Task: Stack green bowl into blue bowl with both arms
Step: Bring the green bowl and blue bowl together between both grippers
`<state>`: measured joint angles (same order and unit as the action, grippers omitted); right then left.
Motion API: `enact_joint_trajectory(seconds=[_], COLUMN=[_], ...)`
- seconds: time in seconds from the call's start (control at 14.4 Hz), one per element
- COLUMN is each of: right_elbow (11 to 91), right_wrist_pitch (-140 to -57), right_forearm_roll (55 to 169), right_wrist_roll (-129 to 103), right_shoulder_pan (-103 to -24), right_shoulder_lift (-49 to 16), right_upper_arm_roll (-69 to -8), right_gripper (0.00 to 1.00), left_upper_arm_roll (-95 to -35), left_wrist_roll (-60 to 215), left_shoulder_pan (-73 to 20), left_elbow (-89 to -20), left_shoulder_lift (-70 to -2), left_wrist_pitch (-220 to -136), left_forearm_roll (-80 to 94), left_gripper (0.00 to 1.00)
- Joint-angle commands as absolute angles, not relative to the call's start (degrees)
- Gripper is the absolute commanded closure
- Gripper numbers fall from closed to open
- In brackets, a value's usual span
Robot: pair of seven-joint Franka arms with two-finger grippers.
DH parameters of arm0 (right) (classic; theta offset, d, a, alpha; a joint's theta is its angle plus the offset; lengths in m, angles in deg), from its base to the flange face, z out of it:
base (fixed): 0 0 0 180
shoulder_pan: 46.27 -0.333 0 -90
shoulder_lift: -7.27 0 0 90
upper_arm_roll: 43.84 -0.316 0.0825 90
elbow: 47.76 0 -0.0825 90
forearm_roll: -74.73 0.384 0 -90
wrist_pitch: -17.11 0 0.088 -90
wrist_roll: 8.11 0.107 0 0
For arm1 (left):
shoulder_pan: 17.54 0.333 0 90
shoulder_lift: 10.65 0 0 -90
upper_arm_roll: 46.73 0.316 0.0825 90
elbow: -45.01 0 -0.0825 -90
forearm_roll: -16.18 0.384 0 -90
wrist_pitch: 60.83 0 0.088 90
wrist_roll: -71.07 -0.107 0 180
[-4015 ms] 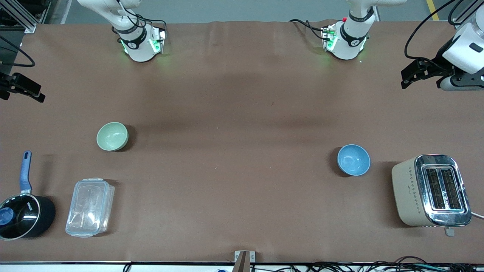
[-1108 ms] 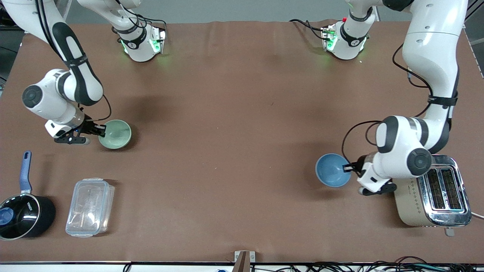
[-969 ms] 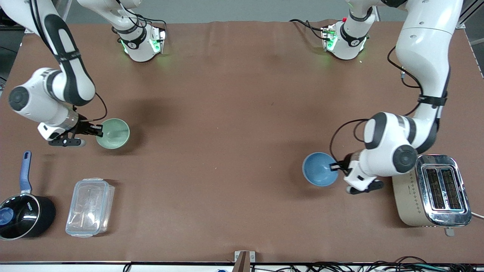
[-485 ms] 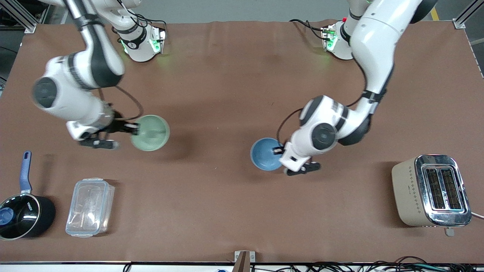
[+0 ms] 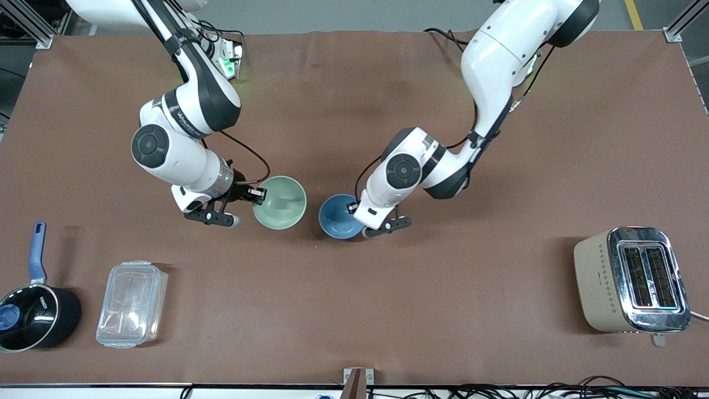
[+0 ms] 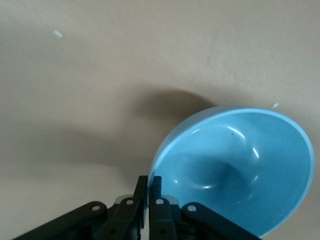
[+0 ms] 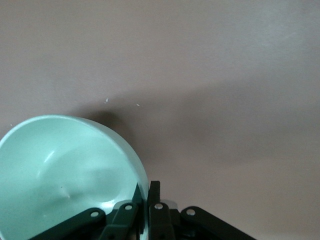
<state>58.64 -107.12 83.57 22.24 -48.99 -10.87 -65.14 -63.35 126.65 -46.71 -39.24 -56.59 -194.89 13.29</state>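
The green bowl [image 5: 281, 201] hangs over the middle of the table, held by its rim in my right gripper [image 5: 257, 194], which is shut on it. In the right wrist view the green bowl [image 7: 65, 170] has its rim pinched at my right gripper [image 7: 148, 187]. The blue bowl [image 5: 338, 216] is beside the green bowl, toward the left arm's end, with a small gap between them. My left gripper [image 5: 353, 208] is shut on its rim. In the left wrist view the blue bowl [image 6: 235, 170] is pinched at my left gripper [image 6: 149, 181].
A beige toaster [image 5: 631, 280] stands near the left arm's end. A clear plastic box [image 5: 132, 303] and a black saucepan with a blue handle [image 5: 32, 313] sit near the right arm's end, close to the front camera.
Both arms have carried their bowls from the table's two ends toward the middle. The bowls are now close beside each other.
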Motion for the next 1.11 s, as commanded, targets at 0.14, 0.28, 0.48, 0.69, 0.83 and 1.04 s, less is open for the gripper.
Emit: enact_joint_trajectory(seconds=[0.14,0.28,0.48,0.69,0.83,1.04], right_elbow=[56.56,56.56,56.65,56.91,57.44,57.70], right_wrist_pitch=[-107.17,-107.25,-107.25,-107.25,-107.25,-109.88], right_forearm_roll=[84.49,84.31,83.88,83.79,83.79,83.70], right_wrist_roll=[22.04,21.95,21.69,21.51,21.33,22.04], right_shoulder_pan=[-47.85,-47.94,-47.94,-48.11,-49.51,-52.59], right_shoulder_lift=[-12.42,-12.85,-13.03,-13.29,-13.56,-15.31], right_upper_arm_roll=[-66.78,-66.78,-66.78,-66.78,-66.87,-67.13], right_gripper=[1.00,1.00,1.00,1.00,1.00,0.99], left_upper_arm_roll=[-62.37,-62.37,-62.29,-61.50,-60.79,-60.79], left_wrist_roll=[130.39,130.83,132.42,131.98,131.63,127.43], left_shoulder_pan=[-50.40,-50.93,-51.29,-49.28,-45.68,-39.79], left_elbow=[-36.46,-36.46,-34.70,-34.61,-34.70,-34.70], left_shoulder_lift=[-58.73,-59.16,-59.43,-56.02,-52.07,-45.91], left_wrist_pitch=[-195.57,-195.92,-195.92,-195.13,-192.34,-181.89], left_forearm_roll=[12.49,12.49,12.66,13.28,16.42,24.25], left_gripper=[0.97,0.91,0.30,0.00,0.00,0.00])
